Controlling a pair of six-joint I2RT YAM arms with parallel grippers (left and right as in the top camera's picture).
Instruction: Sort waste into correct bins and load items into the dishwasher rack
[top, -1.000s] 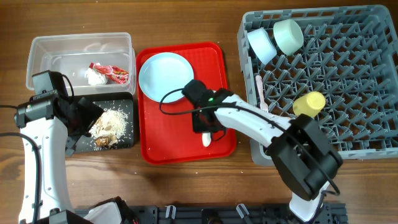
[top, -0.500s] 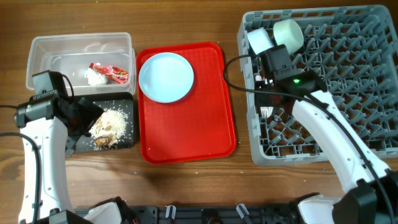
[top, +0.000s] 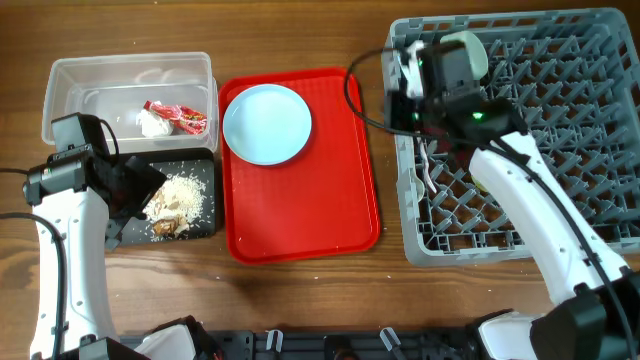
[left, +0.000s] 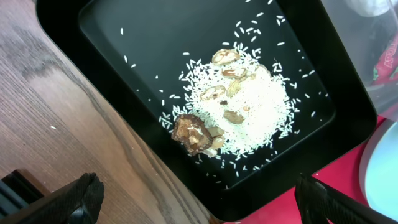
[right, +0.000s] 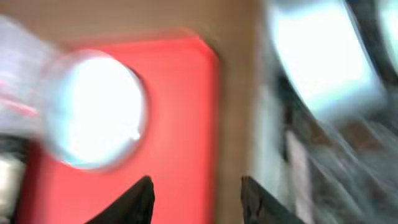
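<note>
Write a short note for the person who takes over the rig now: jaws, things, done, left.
Left gripper: jaws open, empty, above the black tray, which holds the food scraps.
Right gripper: jaws open, empty, at the left edge of the dishwasher rack; its view is blurred.
Done: wrapper in the clear tub; one bowl and a white utensil show in the rack.
Left: plate, lying on the red tray. Light-blue cup is in the rack.
</note>
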